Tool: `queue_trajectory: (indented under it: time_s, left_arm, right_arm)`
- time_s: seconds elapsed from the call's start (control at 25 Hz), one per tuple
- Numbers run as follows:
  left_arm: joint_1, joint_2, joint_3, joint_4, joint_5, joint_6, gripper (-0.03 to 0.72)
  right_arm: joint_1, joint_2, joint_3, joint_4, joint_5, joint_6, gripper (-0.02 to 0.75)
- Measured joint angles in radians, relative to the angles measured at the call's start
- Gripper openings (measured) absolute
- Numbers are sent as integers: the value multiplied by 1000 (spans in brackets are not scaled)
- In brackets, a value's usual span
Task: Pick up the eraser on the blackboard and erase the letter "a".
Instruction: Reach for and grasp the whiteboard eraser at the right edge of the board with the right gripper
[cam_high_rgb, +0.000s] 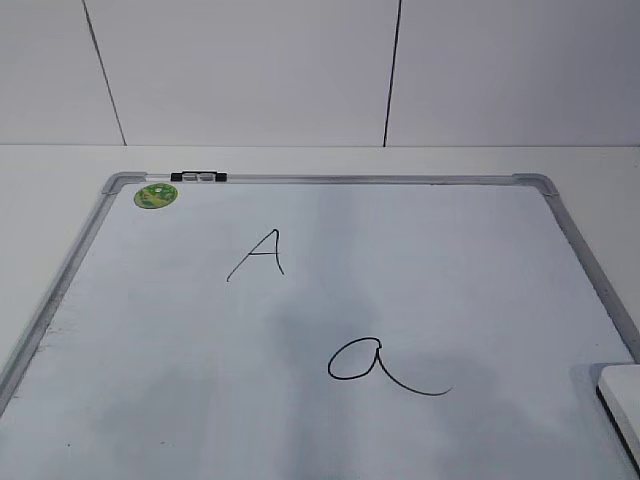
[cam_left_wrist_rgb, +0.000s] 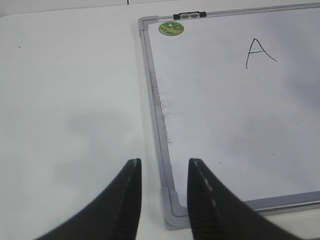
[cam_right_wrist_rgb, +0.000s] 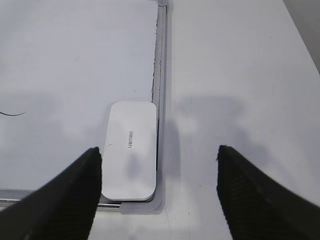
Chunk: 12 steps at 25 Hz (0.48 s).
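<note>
The blackboard (cam_high_rgb: 420, 250) is a white board with a silver frame, lying flat on the table. The cursive letter "a" (cam_high_rgb: 372, 365) is drawn near its front middle. The white eraser (cam_right_wrist_rgb: 130, 150) lies in the board's near right corner against the frame; its edge shows in the exterior view (cam_high_rgb: 622, 405). My right gripper (cam_right_wrist_rgb: 158, 167) is wide open above it, left finger beside the eraser, right finger over the table. My left gripper (cam_left_wrist_rgb: 164, 172) is open and empty above the board's near left corner (cam_left_wrist_rgb: 172, 212). Neither gripper shows in the exterior view.
A capital "A" (cam_high_rgb: 258, 255) is drawn on the board's far left, also in the left wrist view (cam_left_wrist_rgb: 258, 52). A round green sticker (cam_high_rgb: 155, 195) and a black-and-white clip (cam_high_rgb: 198, 177) sit at the far left corner. White table surrounds the board; a wall stands behind.
</note>
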Motion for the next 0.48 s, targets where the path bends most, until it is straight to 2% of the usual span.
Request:
queue_trajectory:
  time_s: [0.48]
  left_arm:
    - [0, 0, 0, 0, 0, 0, 235]
  right_arm:
    - [0, 0, 0, 0, 0, 0, 574]
